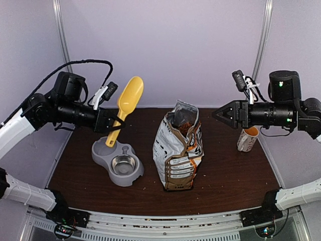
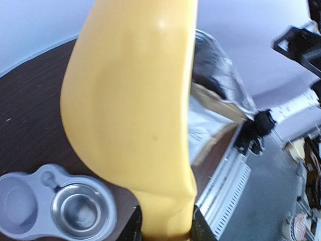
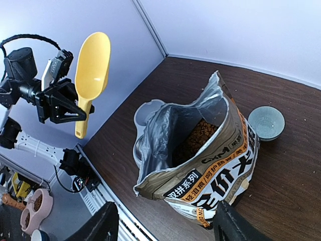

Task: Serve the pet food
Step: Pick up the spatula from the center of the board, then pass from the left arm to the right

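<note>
The pet food [image 3: 198, 134] is dark-brown kibble inside an open silver-white bag [image 1: 178, 150] standing upright mid-table; its mouth [image 1: 183, 118] faces up. My left gripper [image 1: 113, 123] is shut on the handle of a yellow scoop [image 1: 129, 100], held in the air left of the bag with the empty scoop end up. In the left wrist view the scoop [image 2: 135, 100] fills the frame, with the black fingers [image 2: 131, 227] pressed on its handle. Below it sits a grey double feeder [image 1: 103, 150] with an empty steel bowl [image 1: 124, 164]. My right gripper [image 1: 216, 114] hangs open to the right of the bag's top, holding nothing.
A white cup with an orange inside [image 1: 248, 139] lies at the right, under my right arm. A round grey thing [image 3: 266, 123] sits beyond the bag in the right wrist view. A metal rail [image 1: 160, 221] runs along the near table edge. Walls close the back and sides.
</note>
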Motion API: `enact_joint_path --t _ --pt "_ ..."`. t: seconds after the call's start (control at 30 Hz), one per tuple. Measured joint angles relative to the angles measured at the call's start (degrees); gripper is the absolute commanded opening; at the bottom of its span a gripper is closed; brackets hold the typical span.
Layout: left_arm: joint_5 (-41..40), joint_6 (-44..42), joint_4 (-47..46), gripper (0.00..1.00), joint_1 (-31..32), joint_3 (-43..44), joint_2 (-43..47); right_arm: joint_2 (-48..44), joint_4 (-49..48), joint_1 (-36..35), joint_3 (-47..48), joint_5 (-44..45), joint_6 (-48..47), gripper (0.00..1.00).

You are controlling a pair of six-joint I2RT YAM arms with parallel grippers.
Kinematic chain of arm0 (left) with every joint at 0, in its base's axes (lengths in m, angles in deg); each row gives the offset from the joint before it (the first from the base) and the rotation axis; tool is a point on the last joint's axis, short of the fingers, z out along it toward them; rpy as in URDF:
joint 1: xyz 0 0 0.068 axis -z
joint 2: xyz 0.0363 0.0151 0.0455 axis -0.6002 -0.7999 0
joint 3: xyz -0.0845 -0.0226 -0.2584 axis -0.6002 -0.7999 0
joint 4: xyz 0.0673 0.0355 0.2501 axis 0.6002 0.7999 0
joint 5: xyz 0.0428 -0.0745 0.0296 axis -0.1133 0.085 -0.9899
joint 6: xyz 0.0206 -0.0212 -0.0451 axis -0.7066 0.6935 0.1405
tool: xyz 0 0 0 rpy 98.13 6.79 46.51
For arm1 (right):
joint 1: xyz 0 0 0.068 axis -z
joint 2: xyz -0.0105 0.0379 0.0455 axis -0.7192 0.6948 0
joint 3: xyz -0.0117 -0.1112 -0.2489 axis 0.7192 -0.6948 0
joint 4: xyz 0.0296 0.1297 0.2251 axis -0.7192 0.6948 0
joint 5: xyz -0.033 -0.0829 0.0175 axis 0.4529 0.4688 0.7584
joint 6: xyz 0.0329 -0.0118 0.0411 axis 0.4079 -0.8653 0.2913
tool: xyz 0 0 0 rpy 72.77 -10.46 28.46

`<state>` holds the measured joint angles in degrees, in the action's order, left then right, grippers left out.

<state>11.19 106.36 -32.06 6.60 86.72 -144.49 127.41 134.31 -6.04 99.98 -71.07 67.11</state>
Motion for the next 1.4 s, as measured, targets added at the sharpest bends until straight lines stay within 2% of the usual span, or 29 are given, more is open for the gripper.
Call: enact_joint_path --t 0.23,0.4,0.57,1.03,1.4 --pt "8.63 -0.20 1.49 0.11 13.79 5.60 -5.88 5.16 4.90 -0.04 9.03 -5.90 -4.35 0.64" --pt "13.00 -0.20 3.45 0.11 17.92 7.21 -9.81 7.67 6.75 -2.23 11.93 -9.60 -6.64 0.61" --pt "15.80 -0.17 4.28 0.11 19.93 8.90 -11.98 9.38 6.80 -5.07 12.70 -12.55 -8.02 0.54" --pt "18.47 -0.17 6.14 0.11 21.51 10.62 -12.79 13.07 6.82 -6.99 16.90 -12.31 -10.45 0.28" --pt "18.53 -0.20 6.58 0.11 21.51 11.08 -13.42 14.25 7.78 -8.07 17.18 -13.33 -12.17 0.21"
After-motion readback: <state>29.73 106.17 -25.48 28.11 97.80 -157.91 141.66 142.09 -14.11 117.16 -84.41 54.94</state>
